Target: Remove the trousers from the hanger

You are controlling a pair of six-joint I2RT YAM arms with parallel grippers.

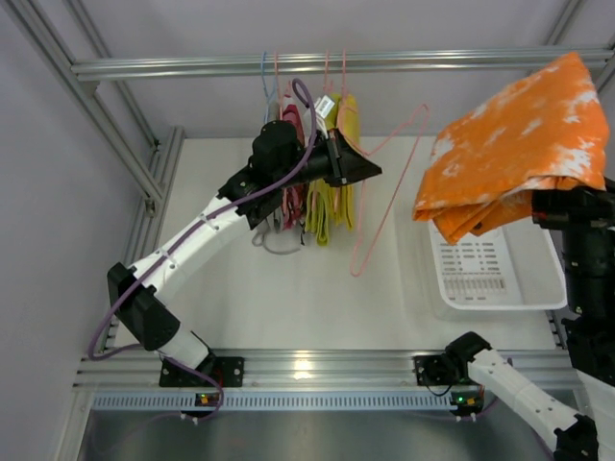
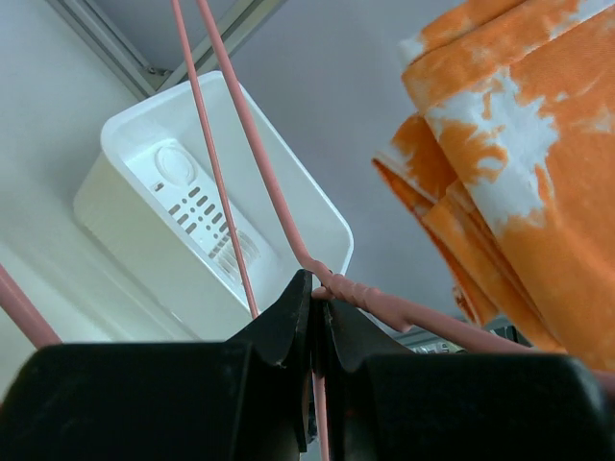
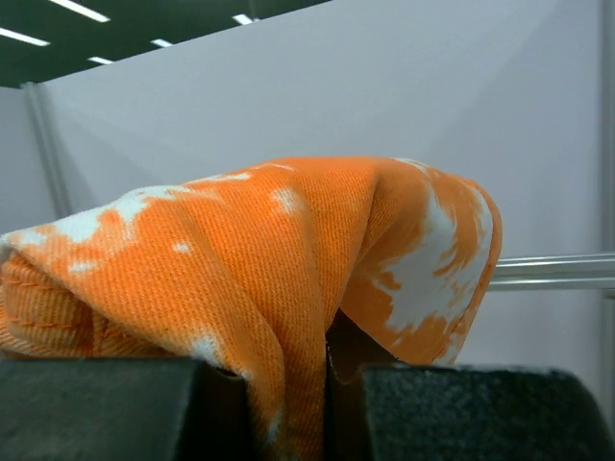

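Observation:
The orange trousers [image 1: 514,144] with white blotches hang folded over my right gripper [image 1: 562,206], high above the white basket [image 1: 548,288]. In the right wrist view the jaws are shut on a fold of the trousers [image 3: 288,288]. The pale pink hanger [image 1: 389,197] hangs bare, off the trousers, its loop swung out to the right of my left gripper, below the rail. My left gripper [image 1: 370,171] is shut on the hanger near its twisted neck [image 2: 360,293]. The trousers also show at the right of the left wrist view [image 2: 519,173].
Yellow-green and red garments [image 1: 322,202] and other hangers hang from the metal rail [image 1: 336,65] behind the left arm. The white perforated basket [image 2: 115,206] stands at the right of the table. Frame posts run along the left side.

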